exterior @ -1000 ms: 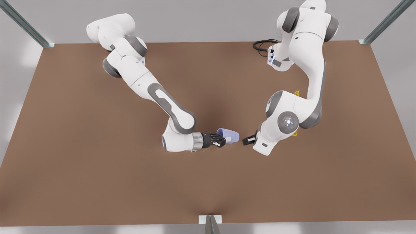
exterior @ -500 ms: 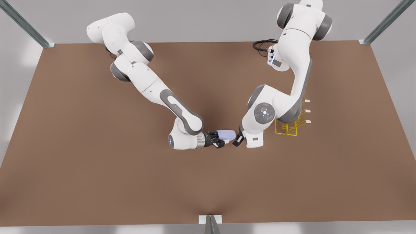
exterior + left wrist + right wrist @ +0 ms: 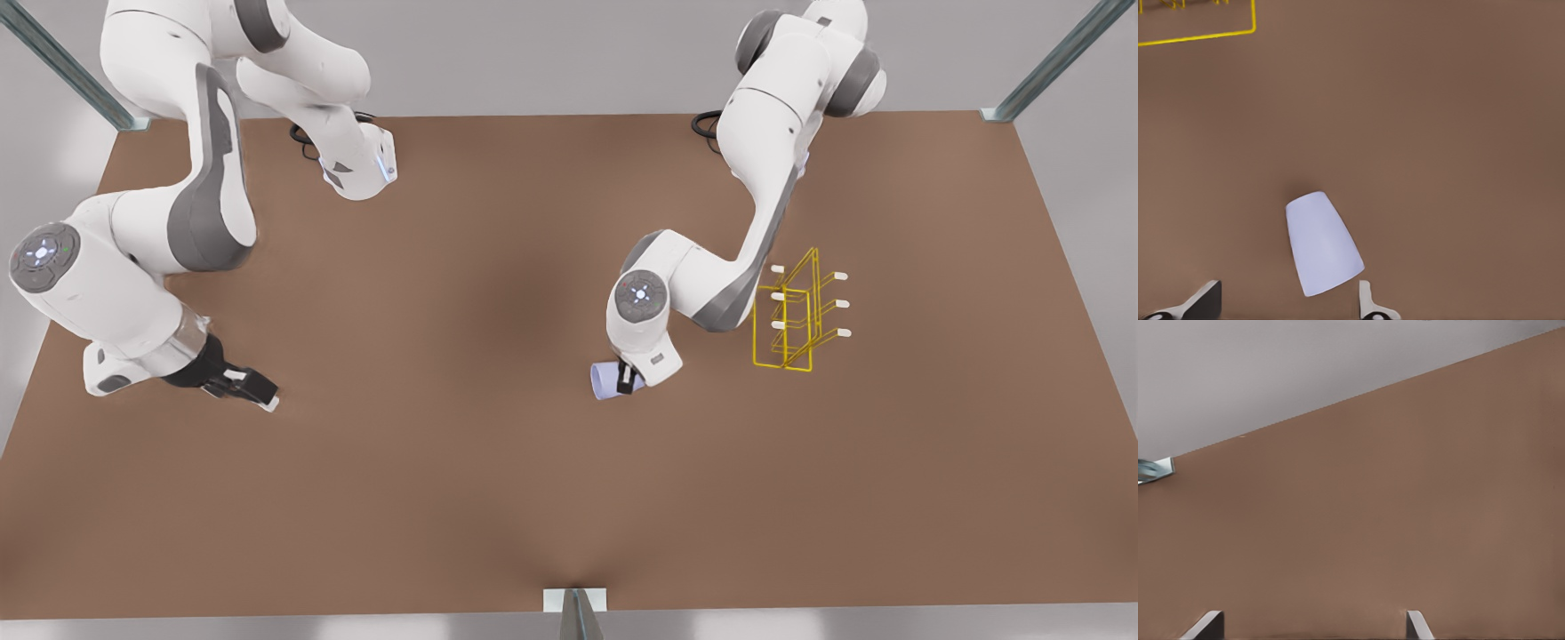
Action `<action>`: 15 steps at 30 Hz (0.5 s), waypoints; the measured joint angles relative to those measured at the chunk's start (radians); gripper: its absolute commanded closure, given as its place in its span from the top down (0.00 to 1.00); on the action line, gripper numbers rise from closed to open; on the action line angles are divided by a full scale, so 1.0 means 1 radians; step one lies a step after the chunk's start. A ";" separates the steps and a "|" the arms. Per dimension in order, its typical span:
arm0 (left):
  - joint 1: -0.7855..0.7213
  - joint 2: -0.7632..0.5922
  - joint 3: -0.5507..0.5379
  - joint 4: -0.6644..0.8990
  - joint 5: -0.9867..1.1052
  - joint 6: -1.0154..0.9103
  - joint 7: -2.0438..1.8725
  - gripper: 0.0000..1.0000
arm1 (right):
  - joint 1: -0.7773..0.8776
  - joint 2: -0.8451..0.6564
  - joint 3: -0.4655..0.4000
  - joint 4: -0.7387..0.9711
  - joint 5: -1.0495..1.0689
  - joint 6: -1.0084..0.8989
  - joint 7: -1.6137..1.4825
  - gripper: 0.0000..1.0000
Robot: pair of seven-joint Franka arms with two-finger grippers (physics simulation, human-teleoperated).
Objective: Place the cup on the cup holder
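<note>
The pale lavender cup [image 3: 607,380] [image 3: 1321,250] lies on its side on the brown table near the middle. My left gripper [image 3: 628,380] [image 3: 1286,297] hangs right over it, open, with a fingertip on either side of the cup's wide end and a gap to each. The yellow wire cup holder [image 3: 791,320] [image 3: 1205,37] stands upright on the front view's right, a short way beyond the cup, its white-capped prongs pointing sideways. My right gripper [image 3: 253,387] [image 3: 1313,620] is far off at the front view's left, open and holding nothing.
The table's edges [image 3: 569,116] run close behind both arm bases. Black cables [image 3: 707,124] lie by the bases. Metal posts [image 3: 1049,62] rise at the back corners, and a bracket [image 3: 575,600] [image 3: 1155,468] sits at the front edge.
The right gripper, shut on the cup at mid-table before, has let go and swung far to the front view's left. The left gripper has moved over the cup, which now lies on the table.
</note>
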 measured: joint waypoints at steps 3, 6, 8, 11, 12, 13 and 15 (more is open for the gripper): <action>-0.015 0.037 0.001 0.000 0.006 0.049 -0.095 1.00 | -0.047 -0.102 0.002 -0.147 -0.041 -0.031 -0.047 1.00; -0.023 0.068 0.002 -0.001 0.043 0.085 -0.185 1.00 | -0.047 -0.194 -0.001 -0.276 -0.058 -0.037 -0.086 1.00; -0.023 0.074 0.003 -0.002 0.078 0.099 -0.242 1.00 | -0.052 -0.172 -0.002 -0.243 -0.063 -0.049 -0.110 1.00; -0.018 0.084 0.002 -0.002 0.103 0.110 -0.318 1.00 | -0.074 -0.141 -0.002 -0.204 -0.065 -0.066 -0.141 1.00; -0.015 0.093 0.002 -0.002 0.106 0.115 -0.341 1.00 | -0.077 -0.138 -0.002 -0.201 -0.066 -0.070 -0.151 1.00; -0.015 0.105 0.002 0.000 0.108 0.119 -0.363 1.00 | -0.078 -0.136 -0.001 -0.200 -0.066 -0.074 -0.160 1.00; -0.014 0.125 0.002 0.003 0.108 0.126 -0.403 1.00 | -0.072 -0.135 -0.001 -0.198 -0.066 -0.080 -0.175 1.00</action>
